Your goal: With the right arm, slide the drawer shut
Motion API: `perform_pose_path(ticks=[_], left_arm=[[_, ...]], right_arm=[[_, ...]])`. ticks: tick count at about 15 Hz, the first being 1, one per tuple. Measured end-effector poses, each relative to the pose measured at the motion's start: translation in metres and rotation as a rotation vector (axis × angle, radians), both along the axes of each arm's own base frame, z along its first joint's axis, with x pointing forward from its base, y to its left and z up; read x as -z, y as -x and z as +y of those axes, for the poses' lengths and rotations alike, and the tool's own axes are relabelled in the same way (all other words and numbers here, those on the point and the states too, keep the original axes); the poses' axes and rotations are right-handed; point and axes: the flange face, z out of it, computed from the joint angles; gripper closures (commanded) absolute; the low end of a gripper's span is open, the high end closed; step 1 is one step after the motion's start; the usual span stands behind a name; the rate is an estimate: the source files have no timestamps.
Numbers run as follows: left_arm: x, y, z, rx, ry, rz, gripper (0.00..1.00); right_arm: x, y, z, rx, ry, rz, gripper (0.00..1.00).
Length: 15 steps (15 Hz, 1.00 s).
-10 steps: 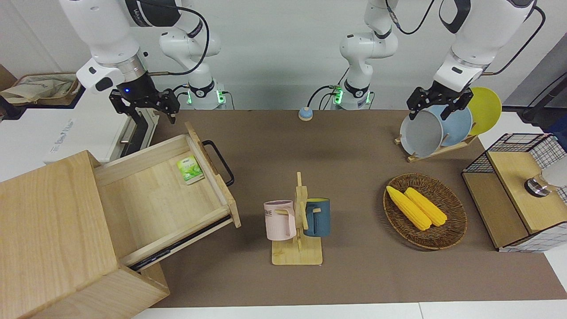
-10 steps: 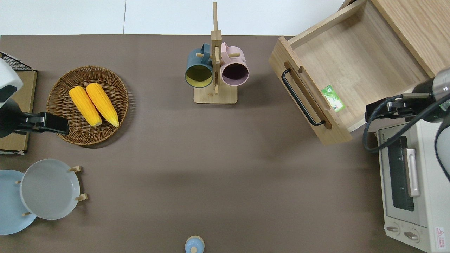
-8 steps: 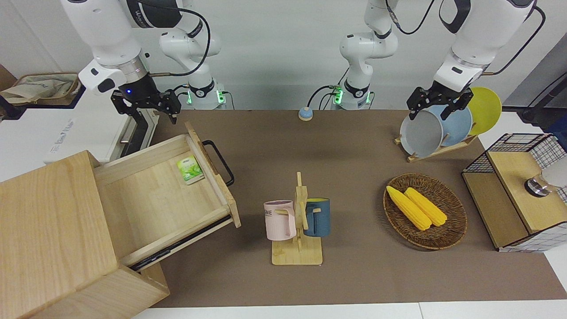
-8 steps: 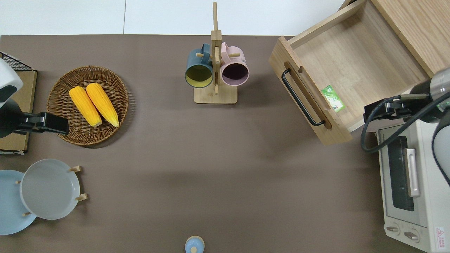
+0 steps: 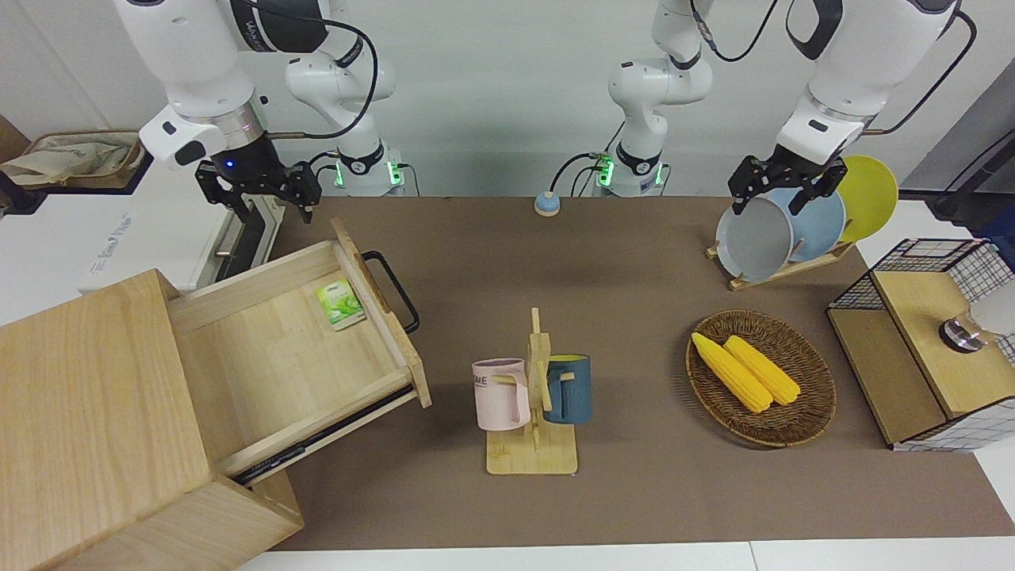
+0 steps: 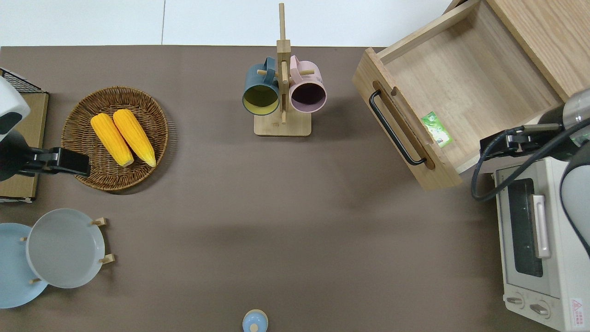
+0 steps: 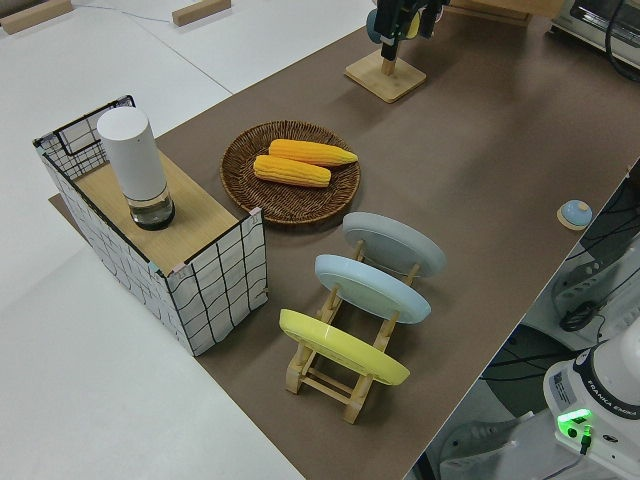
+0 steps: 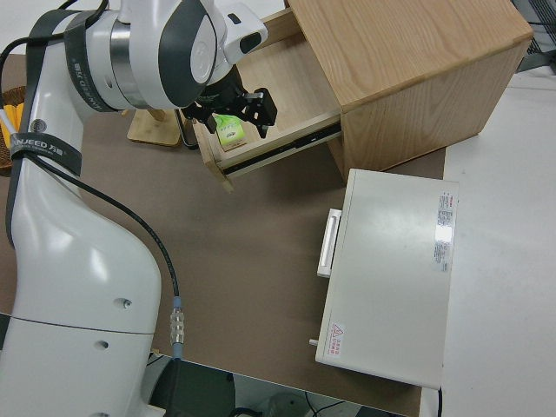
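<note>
A brown mat (image 6: 258,207) covers the white table (image 5: 872,555) before a pale wall. Nearest the robots, at the right arm's end, stands a white oven (image 6: 534,244). The right gripper (image 5: 260,190), fingers spread and holding nothing, hangs over the gap between the oven and the drawer (image 6: 456,87). The pale-wood drawer, with a black bar handle (image 6: 394,130), stands pulled far out of its big box (image 5: 95,428), a green packet (image 6: 437,129) inside. The left arm is parked.
</note>
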Motion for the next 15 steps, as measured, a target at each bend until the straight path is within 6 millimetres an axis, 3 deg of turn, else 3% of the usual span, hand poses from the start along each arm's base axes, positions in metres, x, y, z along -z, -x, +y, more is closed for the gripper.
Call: perform_pose_path(ticks=[5,6,7,11,15], left_arm=[[0.0,0.0,0.0,0.0,0.0,0.0,0.01],[0.0,0.0,0.0,0.0,0.0,0.0,0.01],[0.0,0.0,0.0,0.0,0.0,0.0,0.01],[0.0,0.0,0.0,0.0,0.0,0.0,0.01],[0.0,0.0,0.0,0.0,0.0,0.0,0.01]], right_arm=[[-0.0001,0.0,0.0004,-0.005,0.023,-0.001,0.063],[-0.0001,0.0,0.0006,-0.005,0.023,-0.001,0.148],[-0.0001,0.0,0.0006,-0.005,0.023,-0.002,0.298],[-0.0002,-0.0001,0.0013,-0.007,0.023,-0.002,0.986],[-0.0001,0.0,0.0033,-0.009,0.017,-0.002,1.0]])
